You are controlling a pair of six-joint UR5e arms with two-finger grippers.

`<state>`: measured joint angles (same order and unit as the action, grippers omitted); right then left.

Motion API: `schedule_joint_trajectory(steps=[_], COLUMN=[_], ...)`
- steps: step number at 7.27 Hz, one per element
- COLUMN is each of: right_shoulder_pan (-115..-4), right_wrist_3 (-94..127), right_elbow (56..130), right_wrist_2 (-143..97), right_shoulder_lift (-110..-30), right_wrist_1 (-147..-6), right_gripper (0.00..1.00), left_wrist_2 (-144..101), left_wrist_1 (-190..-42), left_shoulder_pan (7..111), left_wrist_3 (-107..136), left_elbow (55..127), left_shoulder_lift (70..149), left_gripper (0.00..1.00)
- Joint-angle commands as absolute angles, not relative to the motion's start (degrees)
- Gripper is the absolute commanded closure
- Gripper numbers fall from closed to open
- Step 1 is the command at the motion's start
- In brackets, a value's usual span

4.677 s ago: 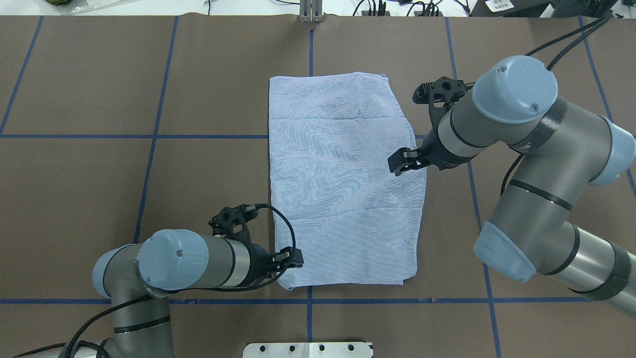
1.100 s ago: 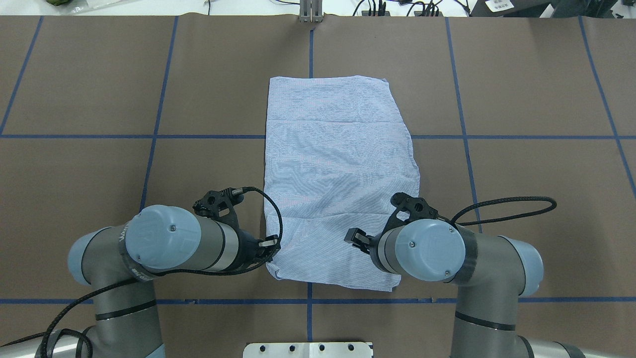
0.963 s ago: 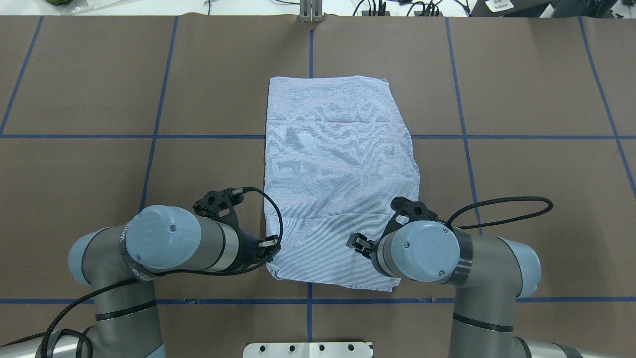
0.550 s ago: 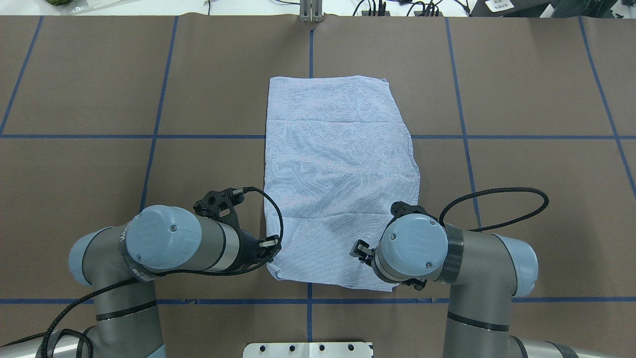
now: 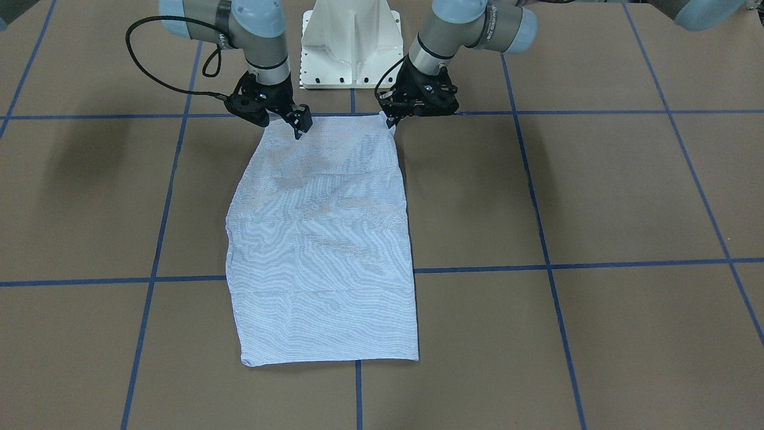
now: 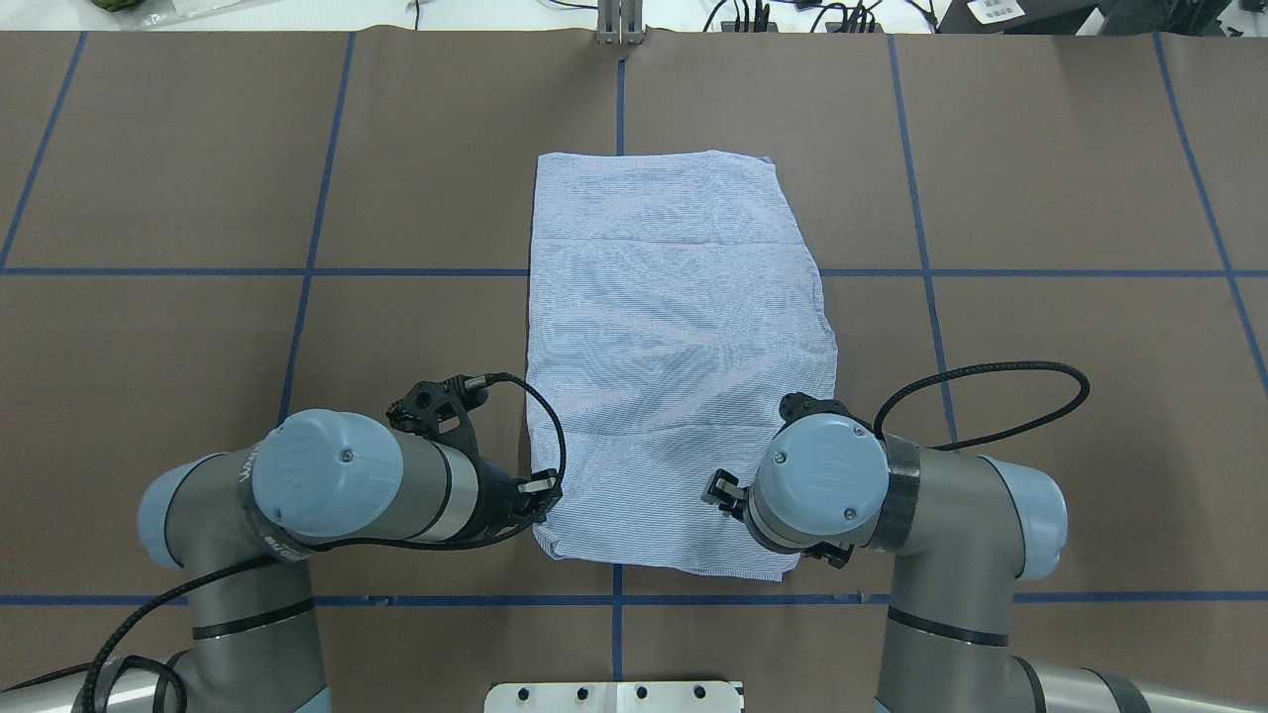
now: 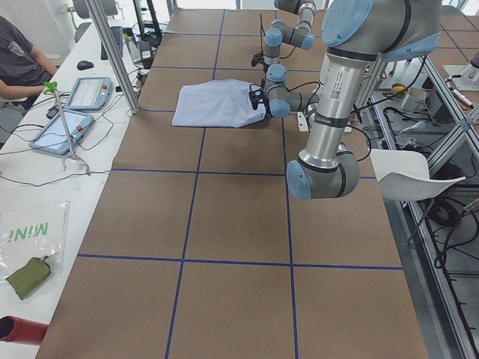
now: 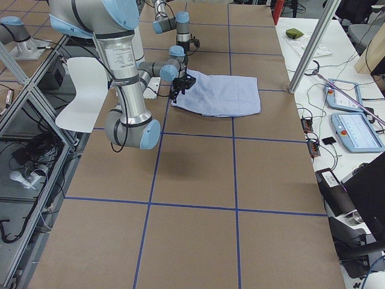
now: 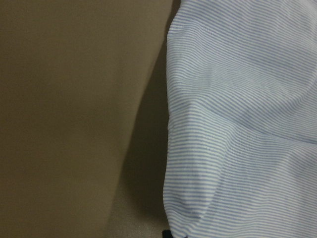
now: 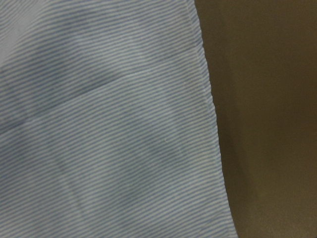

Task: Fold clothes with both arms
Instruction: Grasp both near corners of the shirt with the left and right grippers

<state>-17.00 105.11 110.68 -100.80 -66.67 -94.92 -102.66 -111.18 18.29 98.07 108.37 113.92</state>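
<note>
The shirt (image 6: 674,347) lies folded into a tall striped rectangle in the middle of the brown table (image 6: 991,198); it also shows in the front view (image 5: 322,239). My left gripper (image 6: 540,492) is at its near left corner, shut on the cloth, and that corner stands slightly raised (image 5: 387,121). The left wrist view shows bunched striped cloth (image 9: 247,124) with shadow beneath. My right gripper (image 6: 718,490) points down on the near right part of the shirt, fingers (image 5: 302,122) wide apart and holding nothing. The right wrist view shows flat cloth and its hem (image 10: 205,89).
The white pedestal base (image 5: 352,42) stands just behind both grippers. Blue tape lines (image 6: 921,272) cross the table. A side bench with tablets (image 7: 86,93) and a seated person (image 7: 19,60) runs along the far edge.
The right arm swung from the shirt's far right side to its near right part, then turned its wrist downward. The left gripper drew the near left corner leftward earlier and has since stayed still.
</note>
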Motion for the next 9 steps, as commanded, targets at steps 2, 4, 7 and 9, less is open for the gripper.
schedule_joint_trajectory(steps=[2, 4, 7, 9], right_shoulder_pan=[-16.8, -16.2, -15.1, -15.0], right_wrist_3=[104.9, 105.0, 107.1, 107.8], right_elbow=[109.1, 109.2, 109.1, 108.1], right_wrist_2=[-100.9, -100.9, -100.7, -100.7], right_shoulder_lift=[-66.1, -66.1, -67.0, -66.8], right_wrist_1=[-94.9, -94.9, -89.3, -89.3], right_gripper=[0.00, 0.00, 0.00, 0.00], left_wrist_2=[-102.7, -102.7, -102.6, -102.7], left_wrist_1=[-111.2, -111.2, -111.2, -111.2], left_shoulder_pan=[18.3, 18.3, 18.2, 18.2], left_wrist_3=[98.0, 98.0, 98.0, 98.0], left_elbow=[108.4, 108.4, 108.4, 108.4], left_shoulder_lift=[114.0, 114.1, 114.1, 114.1], left_gripper=[1.00, 1.00, 1.00, 1.00])
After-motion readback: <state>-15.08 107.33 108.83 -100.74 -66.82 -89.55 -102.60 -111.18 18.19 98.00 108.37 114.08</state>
